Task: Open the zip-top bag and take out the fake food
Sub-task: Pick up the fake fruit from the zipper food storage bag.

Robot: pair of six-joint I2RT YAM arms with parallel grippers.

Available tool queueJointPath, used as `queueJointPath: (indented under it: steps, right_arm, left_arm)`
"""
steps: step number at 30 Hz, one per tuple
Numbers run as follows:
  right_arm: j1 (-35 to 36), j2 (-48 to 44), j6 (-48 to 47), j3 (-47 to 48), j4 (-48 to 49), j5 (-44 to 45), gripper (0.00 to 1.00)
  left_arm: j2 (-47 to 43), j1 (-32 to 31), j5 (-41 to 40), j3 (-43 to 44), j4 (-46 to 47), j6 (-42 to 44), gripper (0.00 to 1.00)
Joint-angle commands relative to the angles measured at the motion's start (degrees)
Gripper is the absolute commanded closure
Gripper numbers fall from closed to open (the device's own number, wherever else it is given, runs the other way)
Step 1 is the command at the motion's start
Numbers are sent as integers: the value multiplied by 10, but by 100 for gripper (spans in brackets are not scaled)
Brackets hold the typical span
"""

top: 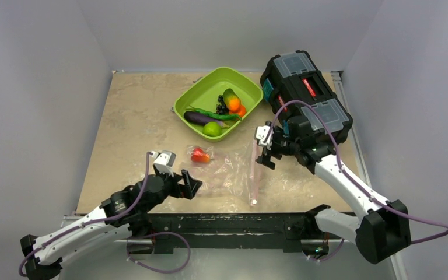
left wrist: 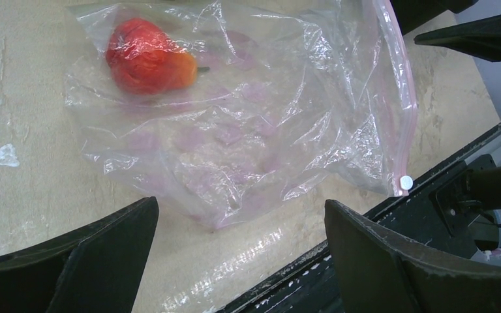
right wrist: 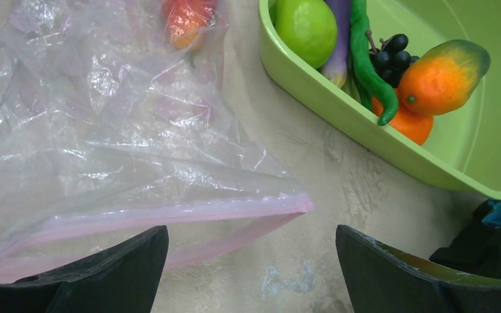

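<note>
The clear zip-top bag lies flat on the table, its pink zip strip along its right side, with the mouth gaping in the right wrist view. One red pepper is still inside it, near the bag's far left end. The other fake food, an eggplant, lime, orange pieces, grapes and a green pod, lies in the green tray. My left gripper is open at the bag's near left corner. My right gripper is open above the zip strip's far end.
A black toolbox stands at the back right, right behind my right arm. The table's black front rail runs just below the bag. A white zip slider sits at the strip's near end.
</note>
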Motion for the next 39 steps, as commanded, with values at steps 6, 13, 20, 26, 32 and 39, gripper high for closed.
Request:
queueJointPath:
  steps: [6, 13, 20, 26, 32, 39]
  right_arm:
    - [-1, 5, -176, -23, -82, -66, 14]
    - [-2, 20, -230, -35, -102, -111, 35]
    - [0, 46, -193, -41, -63, -101, 43]
    - [8, 69, -181, -39, -48, -90, 46]
    - [26, 84, -171, -42, -30, -68, 46]
    - [29, 84, -170, -47, -22, -67, 45]
  left_arm:
    - [3, 27, -40, 37, 41, 30, 14]
    - [63, 106, 33, 43, 101, 53, 23]
    - [134, 192, 107, 48, 154, 73, 38]
    - [166, 270, 180, 41, 188, 84, 44]
    - [206, 342, 296, 13, 283, 45, 51]
    - [255, 404, 352, -4, 335, 9, 57]
